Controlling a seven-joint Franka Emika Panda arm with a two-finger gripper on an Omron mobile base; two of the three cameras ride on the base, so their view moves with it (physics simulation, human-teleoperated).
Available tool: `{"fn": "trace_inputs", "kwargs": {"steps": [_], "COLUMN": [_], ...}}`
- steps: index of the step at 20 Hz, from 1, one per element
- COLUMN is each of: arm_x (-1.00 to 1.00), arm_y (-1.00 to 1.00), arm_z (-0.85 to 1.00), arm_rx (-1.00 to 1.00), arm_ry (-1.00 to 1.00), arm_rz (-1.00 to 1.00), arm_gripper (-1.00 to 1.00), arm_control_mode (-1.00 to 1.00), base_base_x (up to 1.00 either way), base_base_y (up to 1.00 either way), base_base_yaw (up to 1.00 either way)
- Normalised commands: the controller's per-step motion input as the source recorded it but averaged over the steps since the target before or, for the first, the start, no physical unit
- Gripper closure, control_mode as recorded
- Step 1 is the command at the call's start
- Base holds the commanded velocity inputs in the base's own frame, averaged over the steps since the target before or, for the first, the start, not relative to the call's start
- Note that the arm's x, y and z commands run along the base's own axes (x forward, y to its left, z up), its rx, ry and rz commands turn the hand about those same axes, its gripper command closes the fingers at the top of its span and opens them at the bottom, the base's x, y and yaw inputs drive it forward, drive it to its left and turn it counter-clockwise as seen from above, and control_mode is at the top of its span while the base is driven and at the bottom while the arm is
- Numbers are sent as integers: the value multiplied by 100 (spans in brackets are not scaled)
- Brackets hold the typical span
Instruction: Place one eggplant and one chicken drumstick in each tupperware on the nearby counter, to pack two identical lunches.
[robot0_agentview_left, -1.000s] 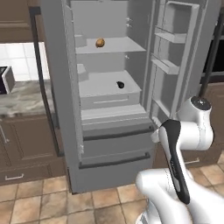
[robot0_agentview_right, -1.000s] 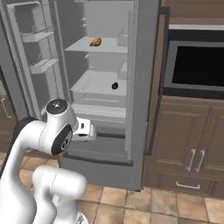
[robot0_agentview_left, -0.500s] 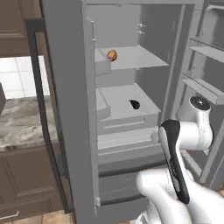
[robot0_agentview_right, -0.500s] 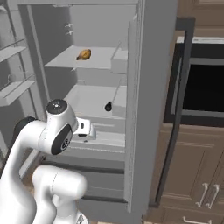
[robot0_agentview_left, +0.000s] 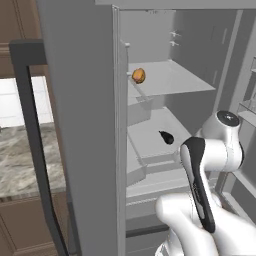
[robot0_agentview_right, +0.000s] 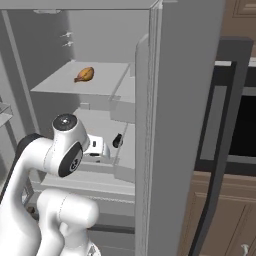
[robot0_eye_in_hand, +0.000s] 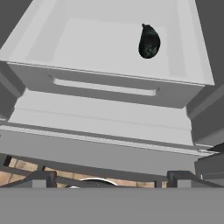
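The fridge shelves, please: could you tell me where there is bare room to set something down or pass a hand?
On the upper shelf, everything right of the chicken drumstick is bare. In the drawer below, the dark eggplant sits on the right side, about midway back, so the left and back floor is free. It is tightest between the eggplant and the right wall.

Rendered frames, flat even lighting, no clear source. Fridge interior (robot0_agentview_left: 170, 80) pale grey with soft shading under the shelves. Faint gloss on the near-black eggplant (robot0_eye_in_hand: 149, 41). No glare, no motion blur; edges slightly soft, coarse resolution.
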Motion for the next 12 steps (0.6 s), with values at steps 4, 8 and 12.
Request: {"fn": "trace_inputs", "kwargs": {"steps": [4,8,12], "arm_x": [6,3,-10], "arm_y": [1,14,31], "arm_z": [0,10,47], "arm_rx": [0,0,0], "arm_ry": [1,1,0], "arm_rz": [0,0,0], "arm_gripper": [-100,-100,-100], "arm_control_mode": [-100,-100,-100], "base_base_x": [41,0,0], "base_base_y": [0,0,0], "base_base_yaw": [0,0,0]}}
